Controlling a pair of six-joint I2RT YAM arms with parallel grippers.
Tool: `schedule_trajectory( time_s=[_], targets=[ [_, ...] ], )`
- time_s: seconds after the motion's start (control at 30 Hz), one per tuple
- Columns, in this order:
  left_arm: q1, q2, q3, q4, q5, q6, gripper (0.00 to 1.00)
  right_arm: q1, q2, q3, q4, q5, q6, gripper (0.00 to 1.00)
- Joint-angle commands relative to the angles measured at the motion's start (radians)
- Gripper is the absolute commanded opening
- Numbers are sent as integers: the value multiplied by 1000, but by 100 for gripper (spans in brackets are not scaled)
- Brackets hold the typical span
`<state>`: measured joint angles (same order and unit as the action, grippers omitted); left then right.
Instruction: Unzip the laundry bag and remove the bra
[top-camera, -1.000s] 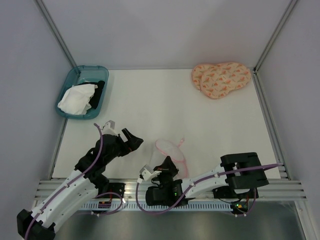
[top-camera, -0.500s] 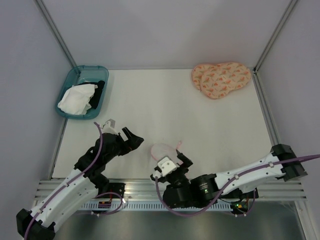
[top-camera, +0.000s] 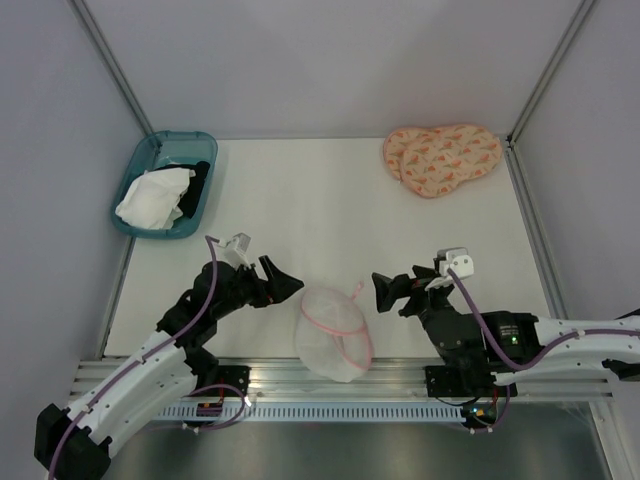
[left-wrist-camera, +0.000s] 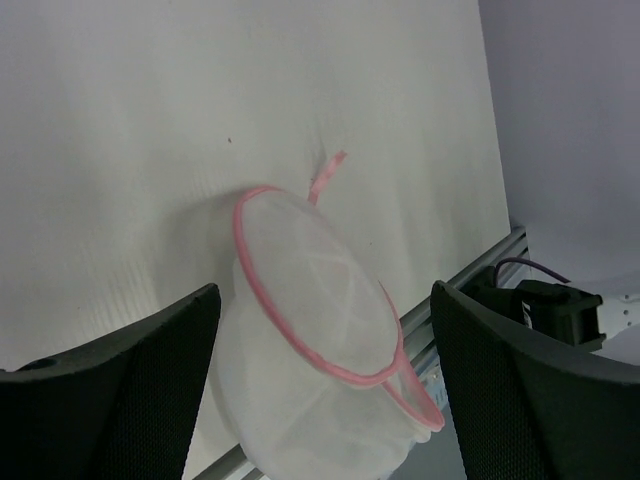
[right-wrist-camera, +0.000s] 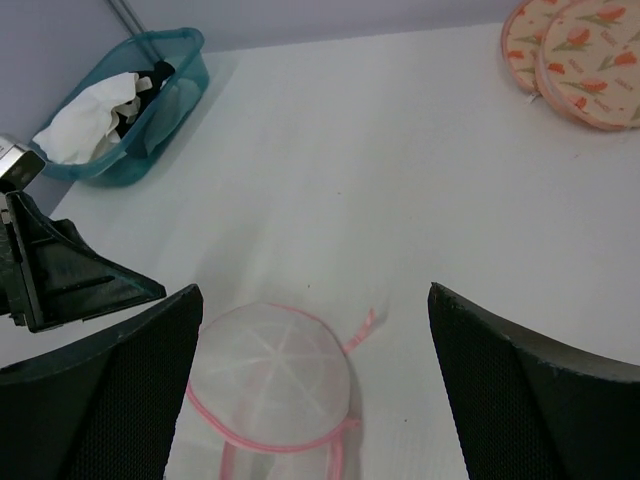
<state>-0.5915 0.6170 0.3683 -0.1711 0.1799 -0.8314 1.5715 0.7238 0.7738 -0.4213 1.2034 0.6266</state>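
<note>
The laundry bag (top-camera: 333, 332) is a domed white mesh pouch with pink edging. It lies at the table's front edge and partly hangs over the rail; a pink-rimmed flap gapes on its near side (left-wrist-camera: 410, 385). My left gripper (top-camera: 289, 282) is open just left of the bag, touching nothing. Just right of it, my right gripper (top-camera: 386, 292) also stands open and empty. Both wrist views show the laundry bag (right-wrist-camera: 270, 375) between and beyond wide-spread fingers. The bra (top-camera: 153, 197), a crumpled white garment, lies in the teal bin (top-camera: 138, 163) at the back left.
Black clothing (top-camera: 197, 185) shares the teal bin with the white garment. A peach patterned pad (top-camera: 441, 158) lies at the back right. Grey walls enclose the table on three sides. An aluminium rail (top-camera: 560, 372) runs along the front edge.
My right gripper opened, let go of the bag and swung from the centre out to the right. The bag now lies domed at the front edge. My left gripper moved right, toward the bag.
</note>
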Motion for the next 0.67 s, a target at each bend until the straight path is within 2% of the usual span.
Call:
schedule_trajectory(
  time_s=[0.0, 0.1, 0.17, 0.2, 0.27, 0.37, 0.63],
  targets=[
    [-2, -25, -23, 160, 78, 48, 88, -4, -53, -44, 15, -27, 48, 98],
    [-2, -52, -22, 165, 78, 64, 86, -4, -58, -62, -8, -15, 82, 98],
    [-2, -69, -22, 165, 73, 66, 90, -4, -55, -71, -14, -16, 97, 98],
    [-4, -74, -19, 165, 69, 66, 95, -4, -54, -74, -13, -22, 97, 98],
    [-2, -83, -19, 163, 70, 71, 94, -4, -44, -71, -19, -25, 104, 98],
    [-2, -88, -20, 162, 70, 63, 100, -4, -37, -70, -28, -19, 111, 98],
    [-2, -57, 9, 131, 89, 77, 100, -4, -20, -67, -27, -30, 113, 98]
  ],
)
